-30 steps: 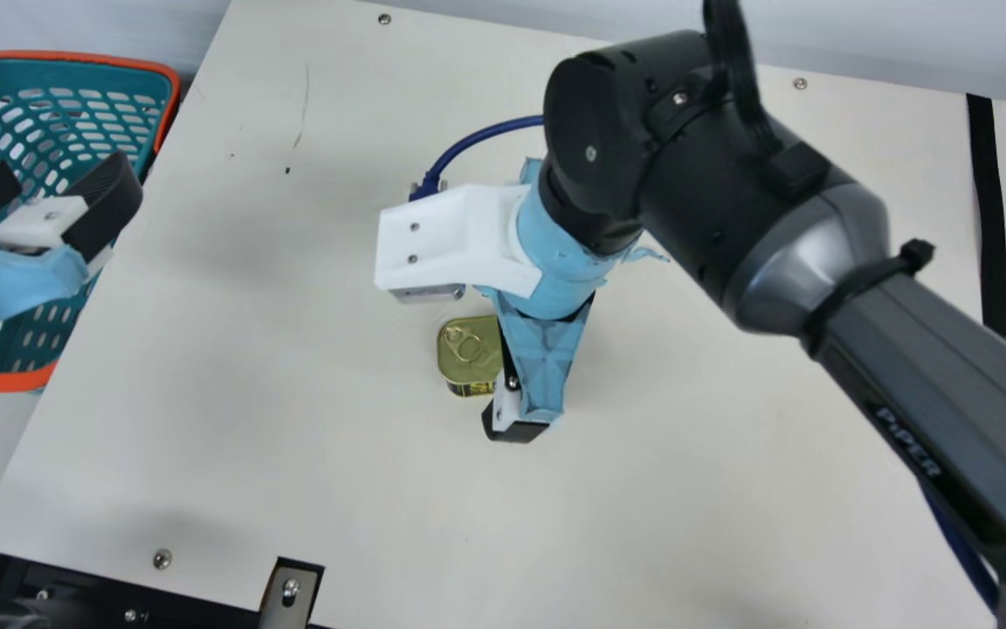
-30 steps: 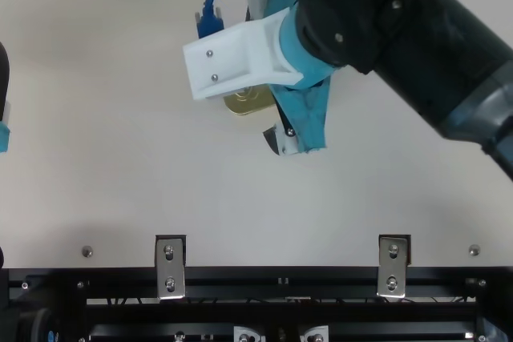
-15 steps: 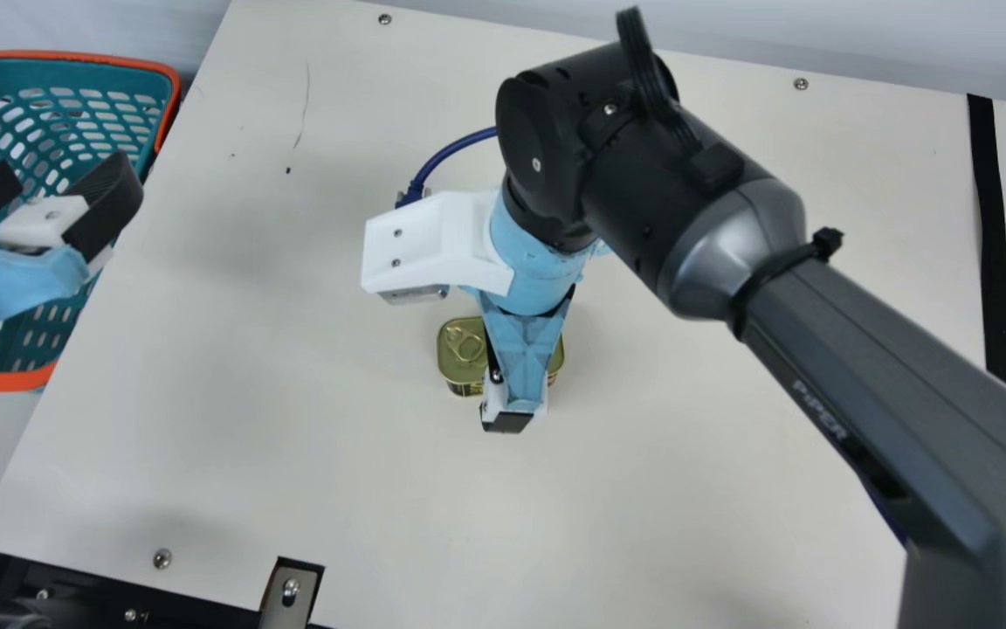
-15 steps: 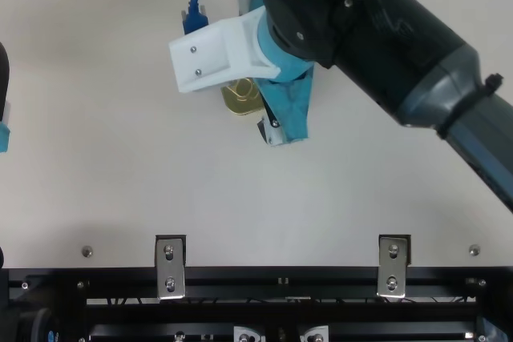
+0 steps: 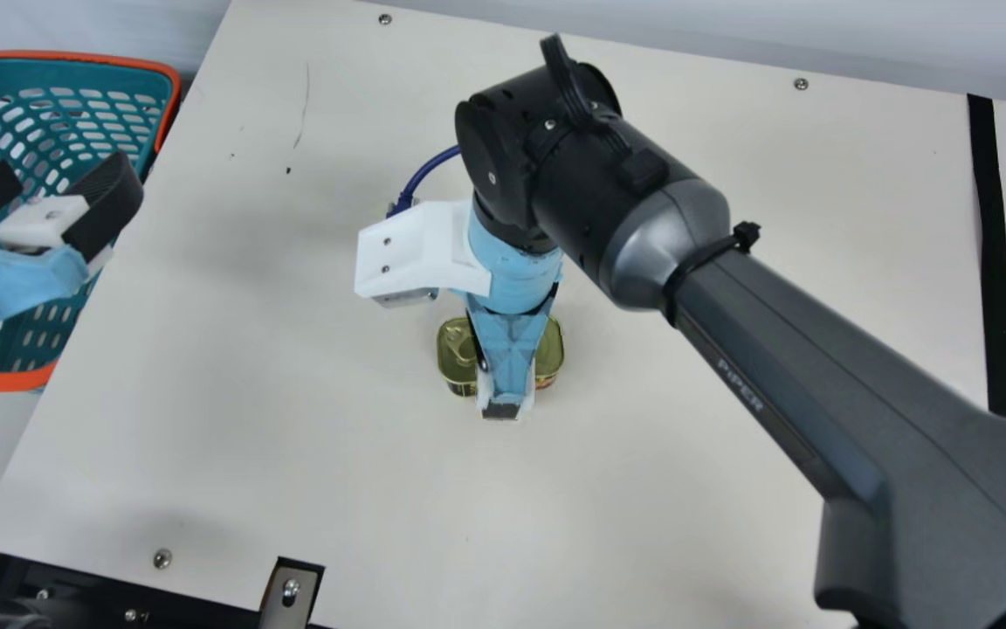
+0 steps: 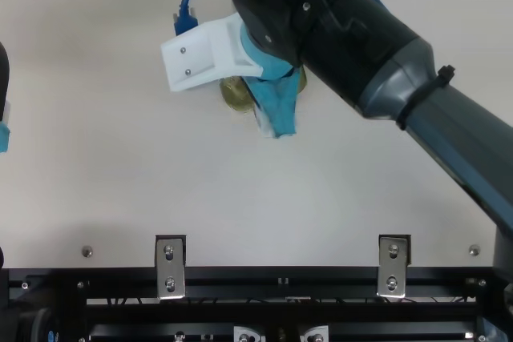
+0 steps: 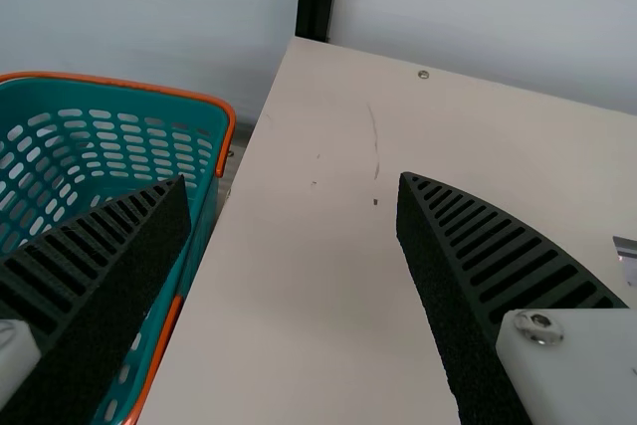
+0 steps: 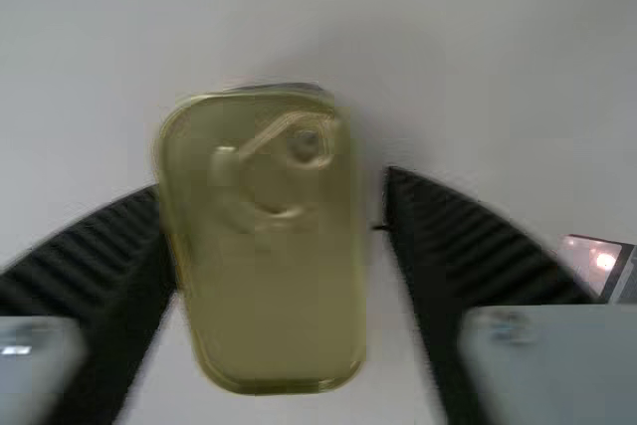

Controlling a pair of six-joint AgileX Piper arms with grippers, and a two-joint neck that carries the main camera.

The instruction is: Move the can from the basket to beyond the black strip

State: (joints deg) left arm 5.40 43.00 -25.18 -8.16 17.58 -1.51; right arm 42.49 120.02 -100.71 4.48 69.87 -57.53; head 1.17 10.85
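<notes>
The gold can (image 5: 549,351) lies flat on the table, its middle covered in the main view by my right gripper (image 5: 500,407). In the right wrist view the can (image 8: 269,296) is between the open fingers of the right gripper (image 8: 272,184), close to one finger, with a gap to the other. The top view has part of the can (image 6: 236,94) beside that gripper. My left gripper (image 5: 60,175) stands open above the teal basket (image 5: 93,58) in the main view; the left wrist view has the left gripper (image 7: 294,179) with nothing between its fingers. The black strip (image 5: 992,253) runs at the right.
The cream table (image 5: 276,472) stretches between the basket and the strip. My right forearm (image 5: 782,367) crosses the table's right half. Metal brackets (image 6: 393,266) and a black rail (image 6: 280,278) line the near edge in the top view.
My right arm has shifted left in the main view, bringing its gripper from the can's right side to over its middle. The can and my left arm have stayed in place.
</notes>
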